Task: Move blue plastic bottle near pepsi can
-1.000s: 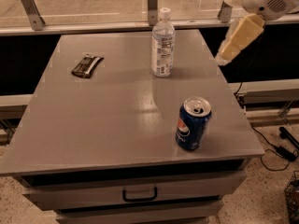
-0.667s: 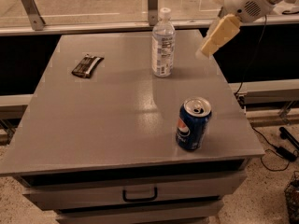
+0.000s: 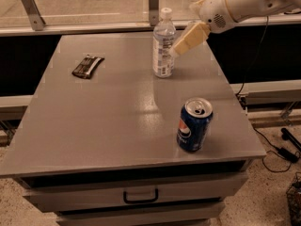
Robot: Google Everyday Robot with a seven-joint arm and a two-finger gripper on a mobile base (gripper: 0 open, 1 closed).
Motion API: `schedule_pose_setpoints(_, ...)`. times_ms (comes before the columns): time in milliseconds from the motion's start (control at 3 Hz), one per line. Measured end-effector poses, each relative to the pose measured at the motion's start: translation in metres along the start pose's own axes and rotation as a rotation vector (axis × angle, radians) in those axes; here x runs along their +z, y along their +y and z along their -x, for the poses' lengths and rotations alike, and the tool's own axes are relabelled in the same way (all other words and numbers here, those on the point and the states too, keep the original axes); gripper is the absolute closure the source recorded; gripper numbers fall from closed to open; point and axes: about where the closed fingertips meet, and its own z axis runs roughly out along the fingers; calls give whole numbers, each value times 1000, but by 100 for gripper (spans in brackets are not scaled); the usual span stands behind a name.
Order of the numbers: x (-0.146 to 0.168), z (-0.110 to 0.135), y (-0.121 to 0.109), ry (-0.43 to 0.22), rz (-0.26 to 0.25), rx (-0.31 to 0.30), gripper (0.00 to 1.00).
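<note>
The gripper (image 3: 176, 50) is pictured above the back right of the tabletop (image 3: 117, 117), angled down and leftward, its tip just beside the label of the blue plastic bottle (image 3: 163, 44), which is stood upright near the back edge. Whether contact is made cannot be told, but the jaws are spread. The pepsi can (image 3: 194, 126) is seen upright near the front right corner, well apart from the bottle.

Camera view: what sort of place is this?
Probably a lab or workshop test area: a grey drawer cabinet serves as the table, loose cables lie on the speckled floor, and metal rail posts stand behind. The gripper hangs beside the blue plastic bottle, on its picture-right.
</note>
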Motion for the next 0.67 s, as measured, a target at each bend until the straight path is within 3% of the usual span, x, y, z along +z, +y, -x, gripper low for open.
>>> schedule_pose_setpoints(333, 26, 7, -5, -70, 8, 48, 0)
schedule_pose_setpoints(667, 46, 9, -5, -108, 23, 85, 17)
